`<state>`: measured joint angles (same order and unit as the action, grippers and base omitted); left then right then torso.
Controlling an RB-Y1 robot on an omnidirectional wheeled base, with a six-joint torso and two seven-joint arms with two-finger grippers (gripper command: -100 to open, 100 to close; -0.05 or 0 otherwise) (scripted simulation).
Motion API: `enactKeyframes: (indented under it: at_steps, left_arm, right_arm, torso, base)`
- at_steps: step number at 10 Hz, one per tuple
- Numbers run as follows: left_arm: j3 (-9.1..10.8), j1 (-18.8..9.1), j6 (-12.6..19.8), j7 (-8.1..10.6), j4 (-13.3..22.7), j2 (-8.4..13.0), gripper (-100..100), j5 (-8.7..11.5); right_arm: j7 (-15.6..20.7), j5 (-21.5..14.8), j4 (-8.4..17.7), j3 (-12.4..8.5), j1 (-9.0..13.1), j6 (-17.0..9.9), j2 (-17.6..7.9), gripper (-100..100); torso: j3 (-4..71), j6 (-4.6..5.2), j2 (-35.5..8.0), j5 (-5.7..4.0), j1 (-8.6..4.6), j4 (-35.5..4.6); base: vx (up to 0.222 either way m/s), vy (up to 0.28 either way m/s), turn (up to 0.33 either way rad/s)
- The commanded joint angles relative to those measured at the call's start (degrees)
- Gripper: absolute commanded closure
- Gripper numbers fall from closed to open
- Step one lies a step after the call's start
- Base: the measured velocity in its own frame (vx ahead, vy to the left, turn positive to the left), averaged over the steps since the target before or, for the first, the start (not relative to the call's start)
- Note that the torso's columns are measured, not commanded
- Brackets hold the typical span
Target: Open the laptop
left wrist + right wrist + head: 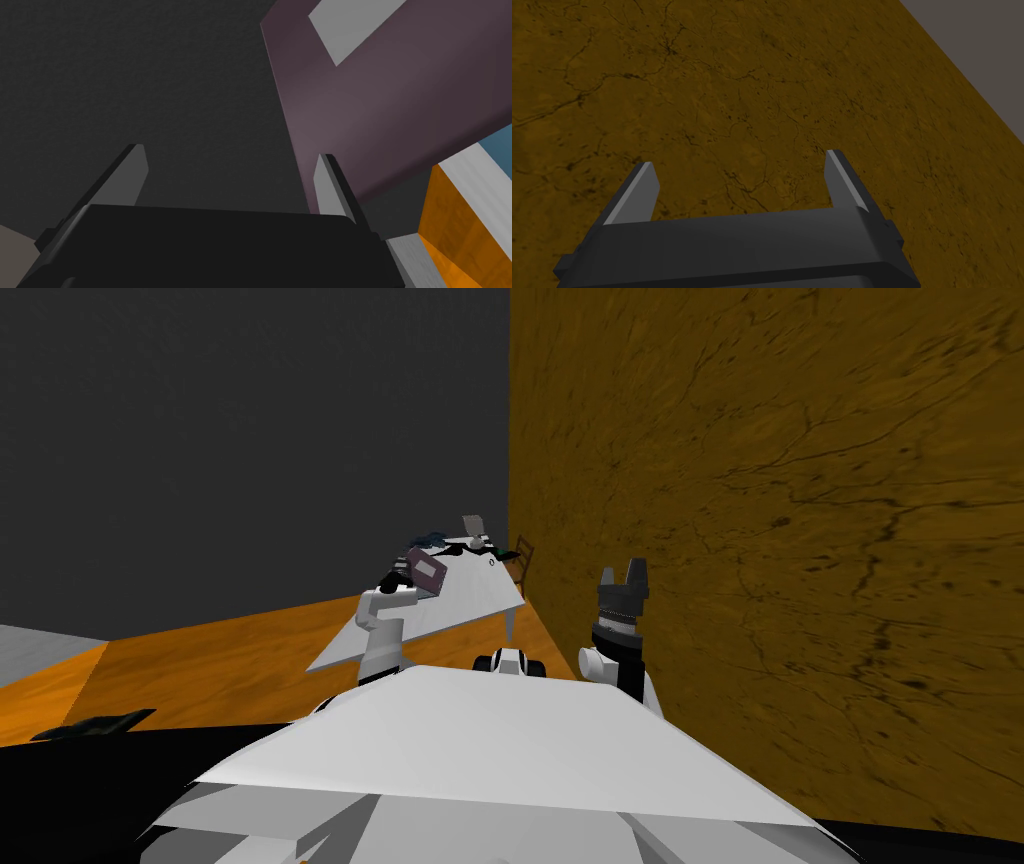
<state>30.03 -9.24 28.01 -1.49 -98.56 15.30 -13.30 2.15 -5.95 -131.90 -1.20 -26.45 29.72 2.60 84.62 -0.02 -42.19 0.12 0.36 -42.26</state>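
Laptop [380, 110] lid edge just outside one finger of left gripper [231, 152], spread wide, empty; right gripper [739, 159] farther off, likewise spread.

The light was dim and flat, the dark grey wall [250, 438] murky; the head lens splayed the ochre wall [780, 538] outward.
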Motion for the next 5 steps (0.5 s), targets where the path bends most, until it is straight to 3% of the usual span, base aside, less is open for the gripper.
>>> enactKeyframes:
  at_steps: [1,3,4,5]
  left_arm:
    - [-0.02,0.56,-0.27,-0.32,-0.01,-0.66,-100,0.4]
    - [-0.01,0.44,-0.26,-0.31,0.11,-0.65,-100,0.57]
    - [0.01,0.41,-0.24,-0.3,0.13,-0.62,100,0.58]
    - [0.53,-0.37,0.18,1.59,0.61,-1.92,100,2.57]
  right_arm:
    - [0.0,0.0,0.0,0.0,0.0,0.0,0.0,0]
    - [0.0,0.0,-0.01,0.02,0.0,0.0,0.02,0]
    - [0.0,0.0,-0.01,0.02,0.0,0.0,0.02,0]
    - [0.0,0.0,-0.01,0.03,0.0,0.0,0.03,0]
  torso:
    - [-0.03,0.02,-0.07,-0.09,-0.31,-0.02]
    - [0.12,0.0,0.21,-0.17,-0.47,0.06]
    - [0.06,0.01,0.07,-0.14,-0.51,0.04]
    - [-0.07,0.02,-0.13,-0.17,-0.56,-0.04]
  base:
    - [-0.022,0.09,-0.005]
    - [0.05,0.086,-0.013]
    - [0.005,0.011,0.001]
    - [-0.02,0.085,0.057]
